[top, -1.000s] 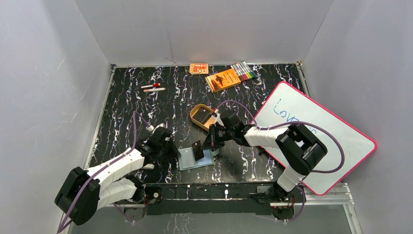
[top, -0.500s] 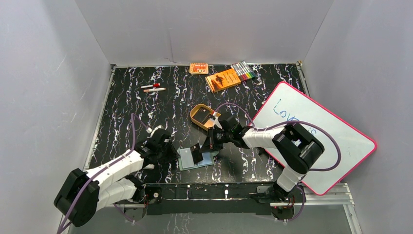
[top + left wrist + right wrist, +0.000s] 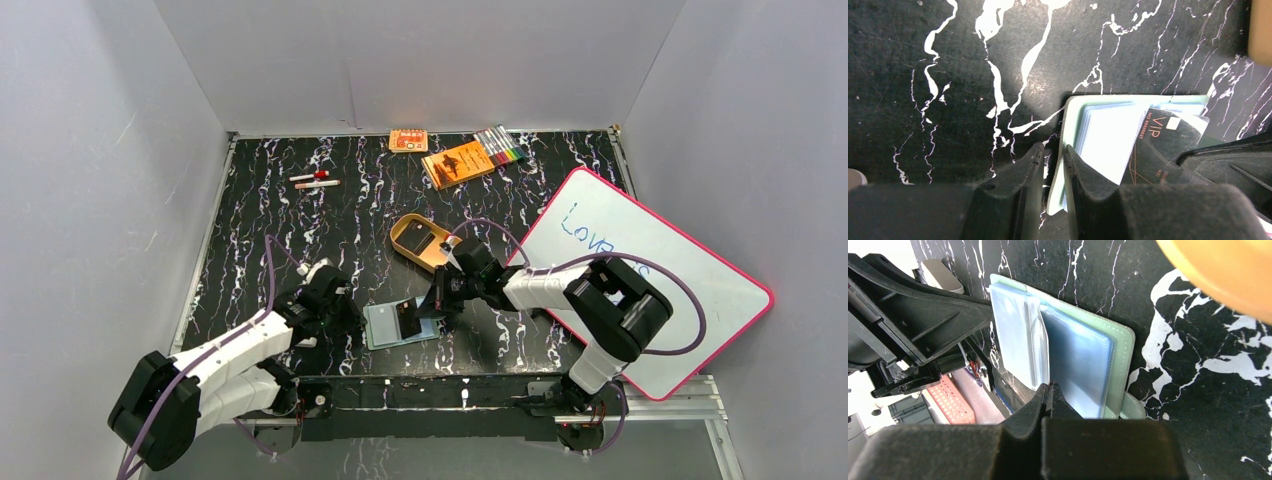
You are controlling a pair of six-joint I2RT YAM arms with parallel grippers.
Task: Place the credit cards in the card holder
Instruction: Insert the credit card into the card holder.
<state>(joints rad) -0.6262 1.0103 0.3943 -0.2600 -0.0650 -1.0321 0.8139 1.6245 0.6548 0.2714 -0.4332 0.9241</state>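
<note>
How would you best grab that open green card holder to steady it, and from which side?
By the thin free edge of its left cover, coming in low from the left. The card holder lies open and flat, pockets up, and the right gripper feeds a credit card in from the right. The left gripper is part open around exactly that edge.

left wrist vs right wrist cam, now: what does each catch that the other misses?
Left wrist only: the VIP print on the black credit card over the pockets, and the left pincer part open around the card holder's green edge.
Right wrist only: the right pincer shut over the open holder, its card edge-on and hardly visible.
Both: the holder's pale pockets, the marbled table, a corner of the tan tray.
</note>
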